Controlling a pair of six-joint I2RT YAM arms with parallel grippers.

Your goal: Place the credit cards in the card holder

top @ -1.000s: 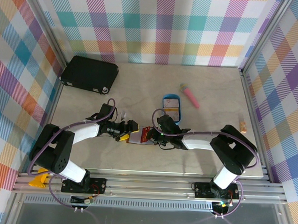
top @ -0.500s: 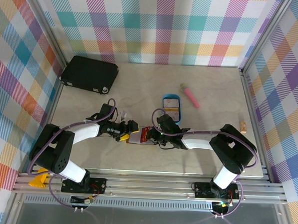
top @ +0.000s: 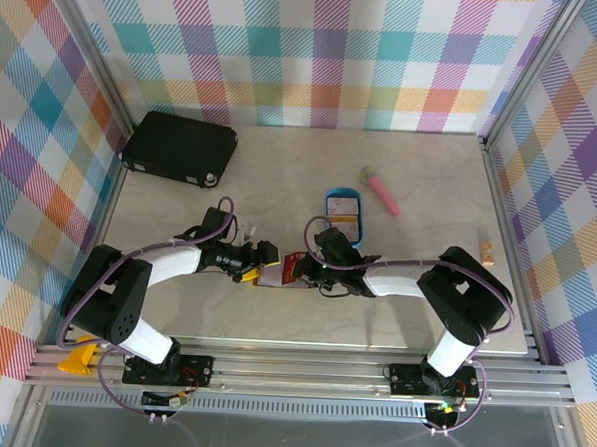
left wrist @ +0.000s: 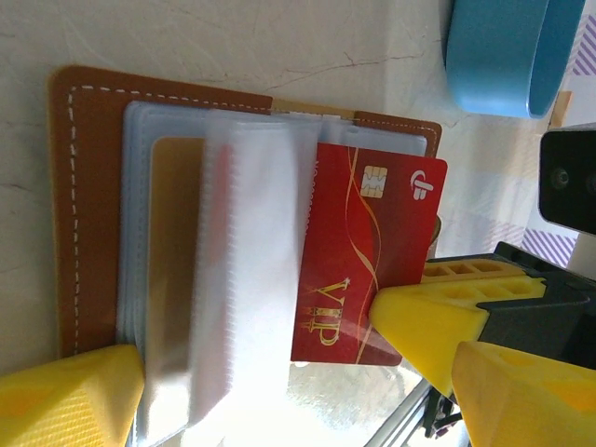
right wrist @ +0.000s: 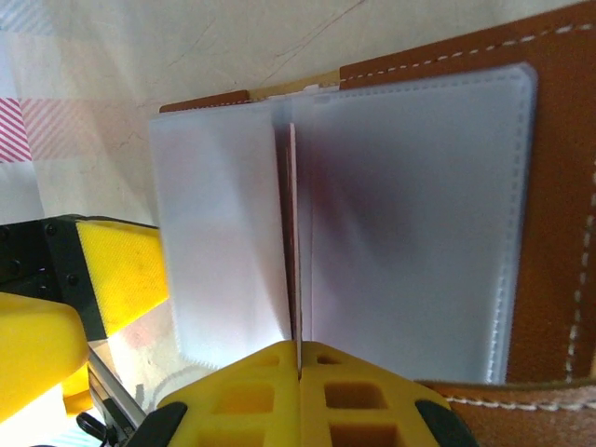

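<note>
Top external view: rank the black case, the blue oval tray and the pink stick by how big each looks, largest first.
1. black case: clearly the largest.
2. blue oval tray: much smaller than the case.
3. pink stick: about as long as the tray but far thinner, so it looks smallest.

We looked down from above and behind the arm bases (top: 157,351) over the table (top: 424,320), we held both wrist cameras close over the open card holder (left wrist: 88,214) (from opposite sides), the spot all three views shared.
</note>
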